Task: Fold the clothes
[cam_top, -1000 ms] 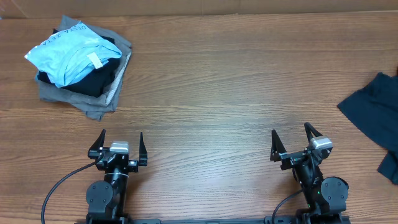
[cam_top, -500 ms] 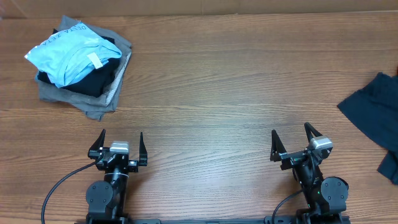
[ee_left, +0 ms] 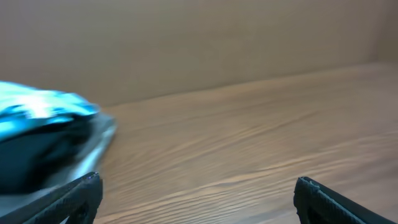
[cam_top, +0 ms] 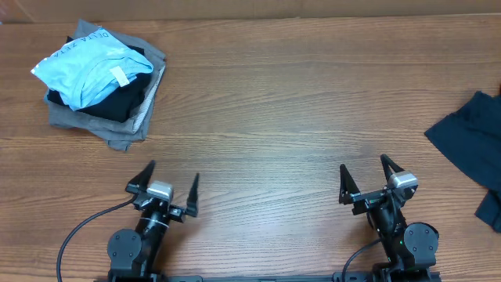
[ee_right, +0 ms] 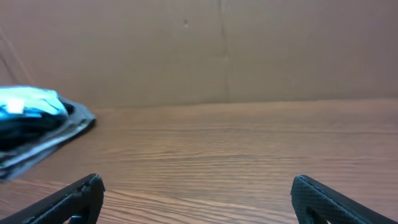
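Note:
A dark, crumpled garment (cam_top: 479, 141) lies at the table's right edge, partly cut off by the frame; no logo shows on it. My left gripper (cam_top: 173, 170) is open and empty near the front edge at the left, angled to the right. My right gripper (cam_top: 363, 163) is open and empty near the front edge at the right, well to the left of the dark garment. The left wrist view shows the left gripper's fingers (ee_left: 198, 190) spread over bare wood. The right wrist view shows the same for the right gripper (ee_right: 198, 190).
A stack of clothes sits at the back left: a light blue garment with lettering (cam_top: 90, 64) on a black one (cam_top: 106, 104) on a grey one (cam_top: 117, 129). The stack also shows in the left wrist view (ee_left: 37, 143) and the right wrist view (ee_right: 34, 121). A brown wall rises behind the table.
My left gripper has shifted a little to the right and turned clockwise, its left wrist view now blurred. The right gripper has hardly moved.

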You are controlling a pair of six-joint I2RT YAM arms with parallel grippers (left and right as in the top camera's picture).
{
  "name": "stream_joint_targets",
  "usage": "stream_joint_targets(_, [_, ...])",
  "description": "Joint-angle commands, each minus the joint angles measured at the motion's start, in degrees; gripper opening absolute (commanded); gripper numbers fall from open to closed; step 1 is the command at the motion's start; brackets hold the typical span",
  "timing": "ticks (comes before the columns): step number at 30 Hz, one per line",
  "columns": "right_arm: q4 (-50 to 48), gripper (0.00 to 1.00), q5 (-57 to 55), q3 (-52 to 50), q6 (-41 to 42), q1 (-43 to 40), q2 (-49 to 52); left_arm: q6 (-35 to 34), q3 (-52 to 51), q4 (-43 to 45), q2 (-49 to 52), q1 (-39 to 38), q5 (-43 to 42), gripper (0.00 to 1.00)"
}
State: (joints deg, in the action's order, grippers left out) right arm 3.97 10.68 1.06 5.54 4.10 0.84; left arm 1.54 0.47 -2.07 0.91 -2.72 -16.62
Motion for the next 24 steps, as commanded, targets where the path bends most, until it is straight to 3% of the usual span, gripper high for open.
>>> stream_joint_targets(1, [-0.66,1.0,3.93,-0.57,8.68,-0.33,-0.39,-6.43,1.2,1.11,-0.15,0.35,-11.93,1.0])
stream_joint_targets(8, [2.01,1.0,13.86,5.29,11.04,-0.33,-0.26,-6.58,15.65,-4.2,0.74,0.35,-7.43,1.0])
stream_joint_targets(13, [15.08,1.0,9.03,18.4,10.88,-0.33,4.26,-5.33,30.05,-14.4,9.01,0.35,-3.52,1.0])
stream_joint_targets(17, [27.69,1.0,6.38,31.8,10.82,-0.33,14.67,-4.68,42.86,-24.02,20.35,0.35,-2.08,1.0])
stream_joint_targets(24, [50.05,1.0,1.57,58.95,10.56,-0.33,42.71,-4.76,70.12,-42.62,44.48,0.35,-4.0,1.0])
